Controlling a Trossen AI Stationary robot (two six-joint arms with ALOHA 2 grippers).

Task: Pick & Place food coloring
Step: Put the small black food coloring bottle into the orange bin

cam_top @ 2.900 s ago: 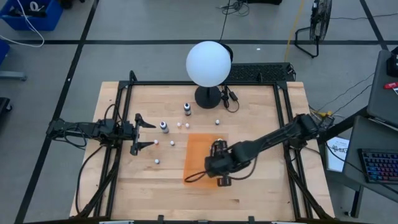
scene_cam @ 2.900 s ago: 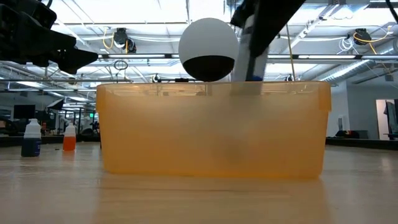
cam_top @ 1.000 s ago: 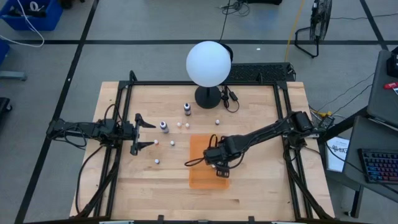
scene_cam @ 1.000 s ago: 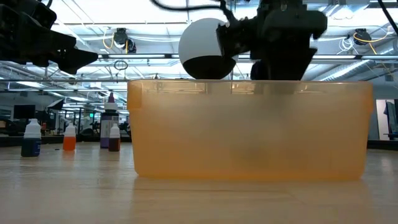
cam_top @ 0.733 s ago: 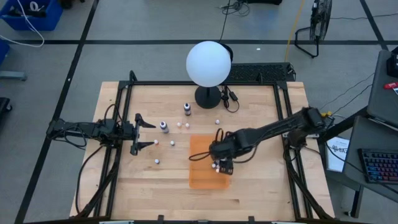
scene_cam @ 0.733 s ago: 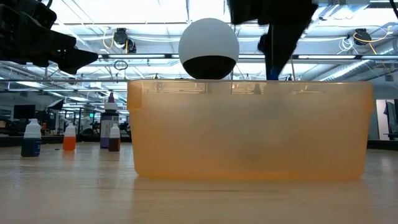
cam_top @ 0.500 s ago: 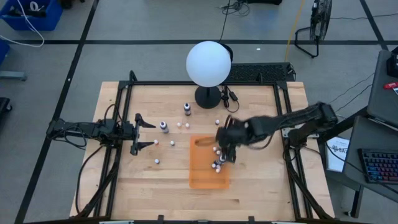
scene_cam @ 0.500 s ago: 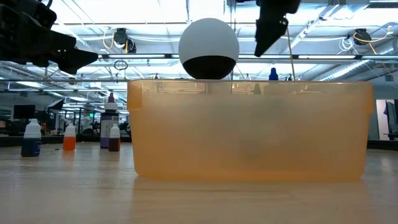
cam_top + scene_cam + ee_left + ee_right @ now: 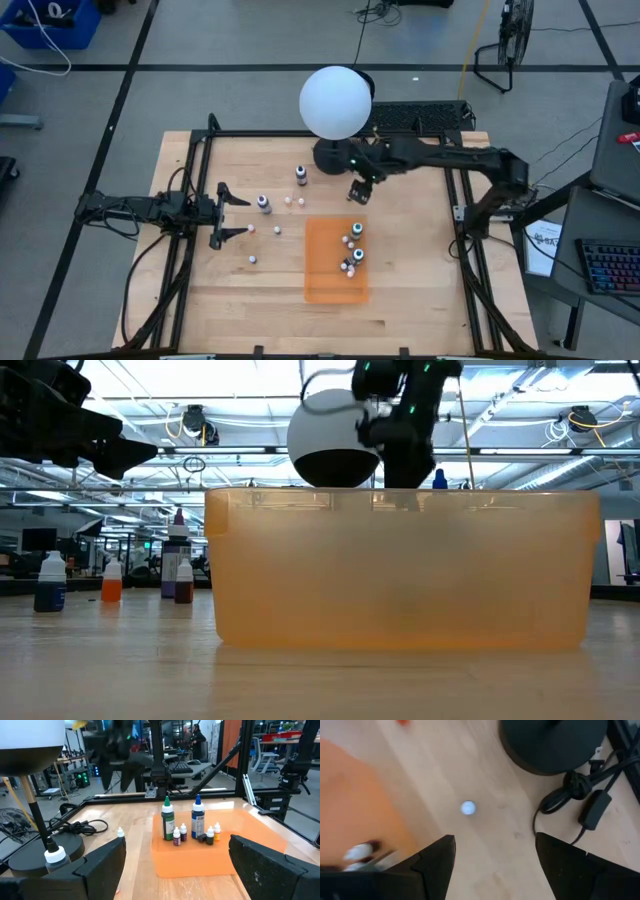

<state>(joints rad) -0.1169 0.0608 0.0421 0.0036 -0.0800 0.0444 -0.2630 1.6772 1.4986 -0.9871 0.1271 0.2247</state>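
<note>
Food coloring bottles stand in the orange tray (image 9: pixel 325 268): a green-topped one (image 9: pixel 167 821), a blue-topped one (image 9: pixel 198 820) and tiny ones (image 9: pixel 179 835). More stand on the table: two dark white-topped bottles (image 9: pixel 300 175) (image 9: pixel 264 204) and tiny whitish ones (image 9: pixel 253 259). My right gripper (image 9: pixel 357 193) hangs open above the table by the lamp base (image 9: pixel 333 155), over a tiny white-topped bottle (image 9: pixel 468 808), with nothing between its fingers. My left gripper (image 9: pixel 248 216) waits open at the table's left.
A white globe lamp (image 9: pixel 336 101) on a black base stands at the far middle, its cable and plug (image 9: pixel 592 807) lying to the right of the base. Black frame rails (image 9: pixel 455 190) run along the table's sides. Bare wood lies near the front edge.
My right gripper has risen out of the orange tray and swung toward the table's far edge, ending beside the lamp base, now open. The tray has shifted right with its bottles, and the blue-topped bottle has been set down in it.
</note>
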